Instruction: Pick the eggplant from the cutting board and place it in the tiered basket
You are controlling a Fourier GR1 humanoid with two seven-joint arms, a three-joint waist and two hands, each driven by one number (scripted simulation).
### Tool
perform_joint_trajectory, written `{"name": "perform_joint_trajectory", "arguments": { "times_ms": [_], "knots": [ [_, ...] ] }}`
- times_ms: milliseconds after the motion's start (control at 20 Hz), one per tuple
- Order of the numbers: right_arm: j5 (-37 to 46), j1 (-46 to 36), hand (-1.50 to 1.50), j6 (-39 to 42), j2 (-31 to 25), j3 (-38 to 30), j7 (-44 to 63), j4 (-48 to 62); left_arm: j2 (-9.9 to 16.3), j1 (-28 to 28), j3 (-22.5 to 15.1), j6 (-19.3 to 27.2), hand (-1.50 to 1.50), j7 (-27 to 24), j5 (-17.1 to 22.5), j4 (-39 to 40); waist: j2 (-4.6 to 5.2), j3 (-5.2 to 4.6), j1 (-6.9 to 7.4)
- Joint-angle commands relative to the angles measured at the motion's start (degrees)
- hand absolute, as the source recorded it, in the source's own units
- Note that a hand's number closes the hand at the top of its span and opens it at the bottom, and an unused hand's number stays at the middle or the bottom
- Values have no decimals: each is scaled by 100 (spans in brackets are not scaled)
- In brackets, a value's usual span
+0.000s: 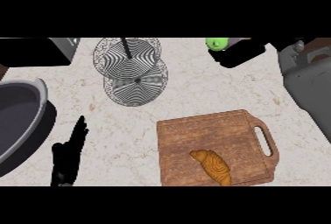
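Head view: eggplant on cutting board; left hand fingers straight, empty

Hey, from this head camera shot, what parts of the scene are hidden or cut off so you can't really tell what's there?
Head view:
- Right hand: not visible anywhere.
- Left hand: black, fingers straight, its forearm cut off by the lower edge.
- Orange-brown curved item on the wooden cutting board: lower end cut off; it doesn't look like an eggplant.
- Grey round bowl: cut off at left edge.
- Wire tiered basket: seen from above, so tier heights unclear.
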Motion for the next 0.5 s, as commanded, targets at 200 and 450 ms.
{"name": "perform_joint_trajectory", "arguments": {
  "times_ms": [200, 450],
  "knots": [
    [345, -576, 150, 287, 452, -417, 1215, -492, -210, -362, -8, -71, 0, 225, -196, 124, 76, -5, 194],
    [584, -1379, 150, 487, 823, -697, 1052, 853, -95, -48, 80, -272, 0, 30, -180, -49, 97, -7, 297]
  ]
}}
